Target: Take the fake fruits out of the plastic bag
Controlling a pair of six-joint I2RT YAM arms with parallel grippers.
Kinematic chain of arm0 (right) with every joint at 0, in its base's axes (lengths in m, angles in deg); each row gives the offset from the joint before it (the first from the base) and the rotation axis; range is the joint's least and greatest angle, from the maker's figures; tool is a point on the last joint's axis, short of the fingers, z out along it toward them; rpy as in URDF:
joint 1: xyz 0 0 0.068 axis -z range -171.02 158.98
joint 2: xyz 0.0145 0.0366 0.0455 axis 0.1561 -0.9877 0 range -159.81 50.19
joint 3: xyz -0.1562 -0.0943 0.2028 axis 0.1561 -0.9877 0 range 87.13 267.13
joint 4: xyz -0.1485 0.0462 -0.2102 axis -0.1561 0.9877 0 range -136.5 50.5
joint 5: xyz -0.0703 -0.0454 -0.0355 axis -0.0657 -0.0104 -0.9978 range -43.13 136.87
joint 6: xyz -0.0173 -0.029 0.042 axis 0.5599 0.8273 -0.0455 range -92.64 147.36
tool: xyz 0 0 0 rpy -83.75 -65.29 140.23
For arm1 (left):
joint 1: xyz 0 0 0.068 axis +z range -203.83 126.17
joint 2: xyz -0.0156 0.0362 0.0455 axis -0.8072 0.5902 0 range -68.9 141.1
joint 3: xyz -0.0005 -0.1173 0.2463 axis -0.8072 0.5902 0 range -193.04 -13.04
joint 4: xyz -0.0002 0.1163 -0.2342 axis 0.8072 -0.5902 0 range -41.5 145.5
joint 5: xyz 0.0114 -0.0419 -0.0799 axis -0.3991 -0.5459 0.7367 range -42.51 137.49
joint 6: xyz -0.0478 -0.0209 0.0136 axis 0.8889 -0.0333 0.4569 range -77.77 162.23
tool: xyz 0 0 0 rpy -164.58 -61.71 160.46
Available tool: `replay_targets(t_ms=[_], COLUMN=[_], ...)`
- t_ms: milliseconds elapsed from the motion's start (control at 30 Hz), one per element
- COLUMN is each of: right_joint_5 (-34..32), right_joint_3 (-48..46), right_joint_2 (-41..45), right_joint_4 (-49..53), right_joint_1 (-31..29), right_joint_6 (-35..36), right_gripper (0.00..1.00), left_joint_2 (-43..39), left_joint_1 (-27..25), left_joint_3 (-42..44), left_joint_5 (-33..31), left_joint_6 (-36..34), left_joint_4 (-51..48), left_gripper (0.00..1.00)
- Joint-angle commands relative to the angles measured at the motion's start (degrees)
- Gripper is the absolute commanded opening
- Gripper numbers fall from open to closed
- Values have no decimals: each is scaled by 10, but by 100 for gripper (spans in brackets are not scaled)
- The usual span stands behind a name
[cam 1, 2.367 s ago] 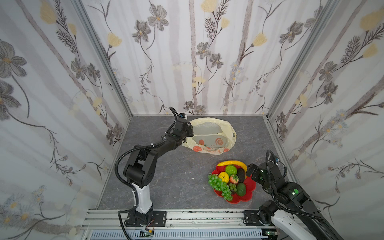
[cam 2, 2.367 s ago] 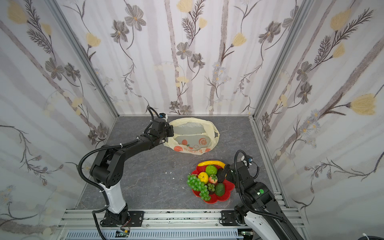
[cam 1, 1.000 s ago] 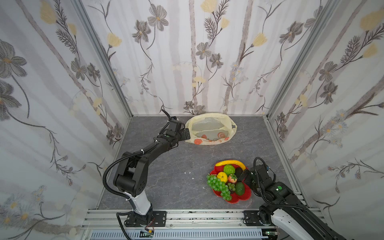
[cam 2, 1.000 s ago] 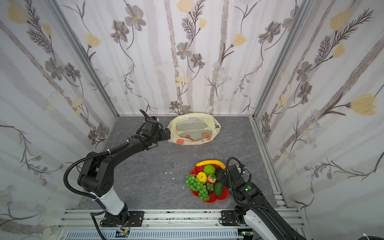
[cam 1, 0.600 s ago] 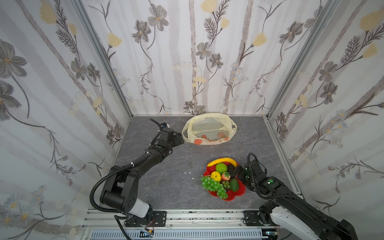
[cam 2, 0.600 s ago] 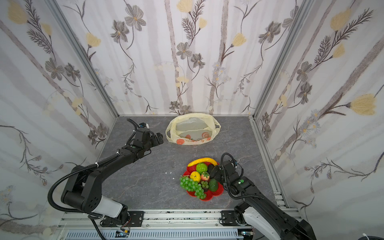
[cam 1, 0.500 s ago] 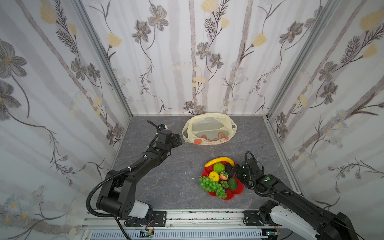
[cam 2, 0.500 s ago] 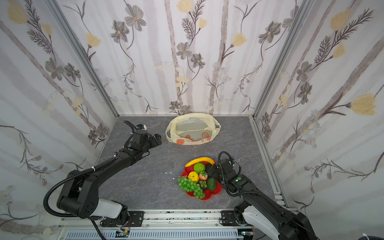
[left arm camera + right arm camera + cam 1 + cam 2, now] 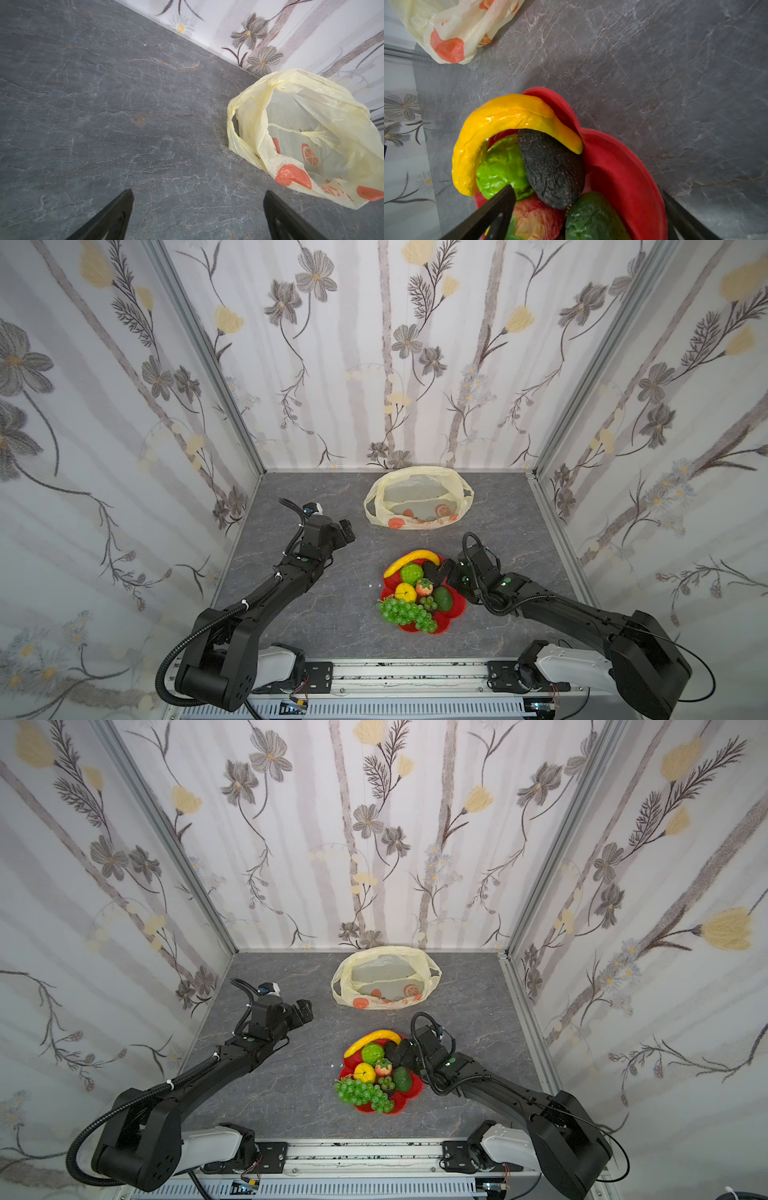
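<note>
Well to the left of the red dish (image 9: 456, 608), and a little farther back, we see the left gripper (image 9: 344, 532) over the bare grey tabletop (image 9: 332, 614). Its jaws stand wide apart with nothing between them; the left wrist view shows only stone-patterned surface between the two black fingertips (image 9: 124, 199).

Straight behind the dish, against the back wall, lies the plastic bag (image 9: 415, 523), well apart from both grippers. Its mouth gapes, and we look in at its pale lining and orange-red prints.

On the dish itself sit the fake fruits. The banana (image 9: 415, 559) curves along the back rim. In front of it are the bumpy lime-green fruit (image 9: 411, 572) and, to its right, the blackish one (image 9: 434, 568). Then come the lemon (image 9: 405, 592), the strawberry (image 9: 424, 585) and the avocado (image 9: 442, 598). The grape bunch (image 9: 401, 613) spills over the front rim.

At the dish's right rim, towards the back, we find the right gripper (image 9: 448, 570) just beside the blackish fruit. Its jaws are spread and grasp nothing. In the right wrist view one finger crosses in front of the lime-green fruit and the other lies outside the red rim. We cannot tell whether either finger touches anything.
</note>
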Motion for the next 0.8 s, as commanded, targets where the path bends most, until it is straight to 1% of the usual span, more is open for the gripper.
replay_targets(t_ms=[0, 133, 233, 300, 367, 433, 467, 500, 600, 700, 767], right_joint_5=[-40, -95, -135, -174, -219, -266, -287, -303, -300, -290, -293], right_joint_3=[7, -20, -27, -17, -9, -6, -8, -18, -62, -108, -130], right_joint_2=[17, 93, 162, 203, 230, 248, 253, 258, 270, 268, 251], right_joint_4=[-4, 22, 36, 46, 44, 23, 11, -18, -122, -230, -288], right_joint_1=[2, 31, 68, 94, 117, 146, 166, 185, 228, 254, 266], right_joint_6=[9, 32, 86, 135, 188, 246, 270, 297, 356, 409, 448], right_gripper=[100, 100, 100, 100, 100, 100, 100, 100, 100, 100, 100], left_joint_2=[-4, -5, -8, -8, -28, -38, -43, -45, -36, -20, -13], left_joint_1=[3, 4, 4, 4, 4, 5, 7, 12, 29, 49, 63], left_joint_3=[9, 23, 33, 38, 50, 72, 84, 95, 108, 121, 144], left_joint_5=[-8, -21, -65, -122, -189, -268, -294, -297, -301, -301, -282], left_joint_6=[2, -3, -15, -26, -34, -55, -70, -100, -151, -163, -173], left_joint_4=[37, 60, 71, 74, 90, 132, 158, 185, 240, 265, 313], left_gripper=[100, 100, 100, 100, 100, 100, 100, 100, 100, 100, 100])
